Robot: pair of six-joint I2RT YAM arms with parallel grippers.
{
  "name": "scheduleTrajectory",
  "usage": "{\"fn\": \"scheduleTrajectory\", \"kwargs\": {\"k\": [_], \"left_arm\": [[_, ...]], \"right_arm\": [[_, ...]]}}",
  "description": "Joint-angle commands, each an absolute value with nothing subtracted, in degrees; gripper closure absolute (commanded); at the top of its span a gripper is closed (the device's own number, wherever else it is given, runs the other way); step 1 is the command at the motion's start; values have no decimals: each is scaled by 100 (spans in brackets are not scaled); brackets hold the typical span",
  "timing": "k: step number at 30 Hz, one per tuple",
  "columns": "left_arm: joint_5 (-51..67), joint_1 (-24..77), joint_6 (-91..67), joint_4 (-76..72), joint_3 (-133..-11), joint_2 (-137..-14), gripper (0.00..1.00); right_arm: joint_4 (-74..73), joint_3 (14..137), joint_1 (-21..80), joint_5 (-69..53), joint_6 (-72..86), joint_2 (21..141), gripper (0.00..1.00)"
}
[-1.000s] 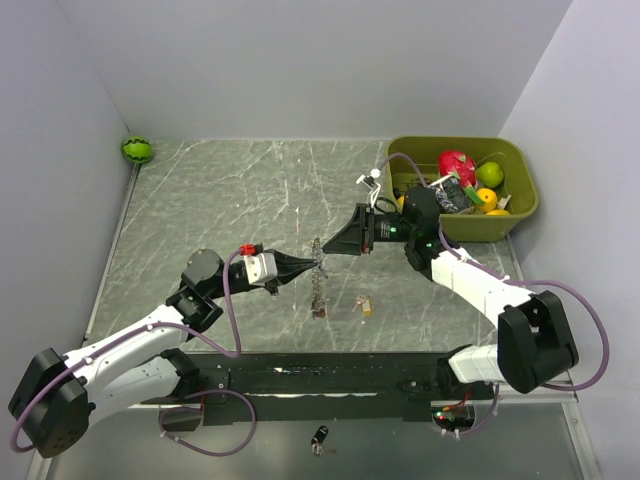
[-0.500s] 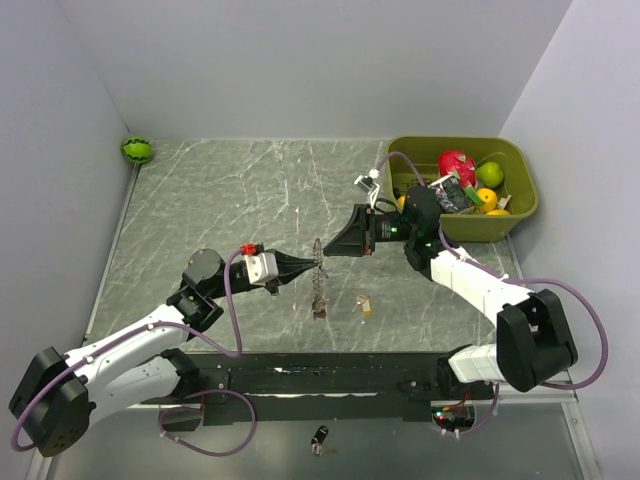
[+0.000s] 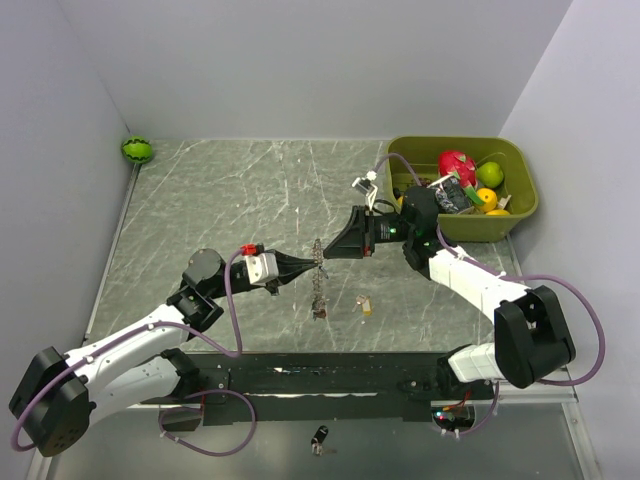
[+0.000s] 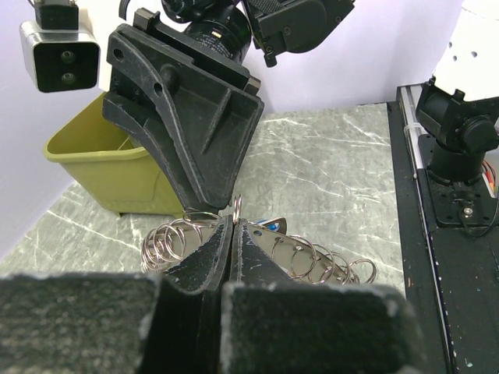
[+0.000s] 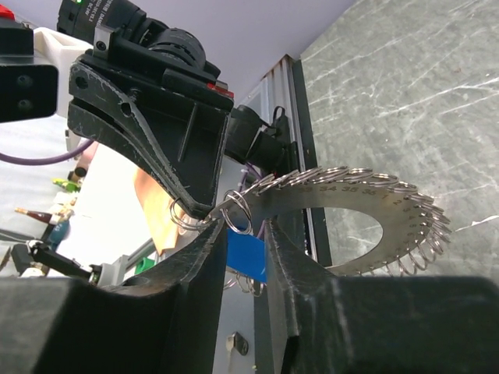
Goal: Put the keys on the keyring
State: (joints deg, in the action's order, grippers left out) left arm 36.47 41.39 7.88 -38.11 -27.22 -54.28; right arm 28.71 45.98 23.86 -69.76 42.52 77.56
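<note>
The keyring [image 3: 320,285] is a flat grey metal ring edged with small split rings. It hangs on edge above the table, and my left gripper [image 3: 303,264] is shut on its upper rim [image 4: 300,245]. My right gripper [image 3: 328,250] meets that rim from the other side, its tips almost touching the left gripper [image 5: 204,209]. In the right wrist view a blue key [image 5: 245,257] fills the gap between the right gripper's [image 5: 242,226] fingers, just below one split ring of the keyring [image 5: 327,199]. A brass key [image 3: 366,305] lies on the table to the right.
An olive bin [image 3: 450,141] holding toy fruit stands at the back right, behind the right arm. A green ball [image 3: 137,150] sits in the back left corner. A small black fob [image 3: 319,437] lies in front of the black base rail.
The right gripper has edged slightly left toward the top of the keyring. The left arm and the hanging keyring have stayed where they were.
</note>
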Motion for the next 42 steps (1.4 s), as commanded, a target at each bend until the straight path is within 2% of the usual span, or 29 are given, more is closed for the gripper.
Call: {"fn": "scheduleTrajectory", "kwargs": {"k": [1, 2, 8, 13, 20, 28, 30, 31, 34, 37, 39, 40, 42], "left_arm": [[3849, 4157, 879, -4104, -2936, -5440, 99], [3867, 4157, 862, -4113, -2944, -5449, 99], [3955, 4157, 826, -4175, -2944, -5502, 99], [3902, 4149, 835, -4157, -2918, -5467, 99], [3771, 4157, 870, -4078, -2874, -5370, 99], [3621, 4157, 1081, -3648, -2970, -5326, 99], [3586, 4157, 1204, -3402, -3049, -5344, 93], [3569, 4157, 1248, -3314, -3076, -5352, 84], [3594, 4166, 1415, -2919, -3190, -5326, 69], [3612, 4157, 1372, -2821, -3243, -5239, 50], [3543, 4157, 1240, -2961, -3208, -5168, 43], [3455, 4157, 1126, -3032, -3191, -5116, 36], [3069, 4149, 801, -3076, -3225, -5106, 31]], "right_arm": [[3137, 4878, 2452, -6987, 4254, 7743, 70], [3138, 4887, 2452, -6979, 4254, 7761, 74], [3120, 4895, 2487, -6934, 4236, 7743, 78], [3190, 4904, 2522, -7040, 4263, 7752, 100], [2559, 5009, 2522, -6979, 3615, 7585, 100], [661, 5440, 2514, -6267, 2181, 7190, 100], [572, 5441, 2522, -6021, 1996, 7119, 100], [563, 5432, 2522, -5960, 1960, 7058, 100], [615, 5449, 2514, -5792, 1934, 7031, 100], [676, 5484, 2522, -5809, 1977, 7075, 100], [756, 5484, 2522, -5818, 1960, 7084, 100], [730, 5493, 2522, -5827, 1925, 7093, 100], [747, 5493, 2514, -5854, 1828, 7058, 100]]}}
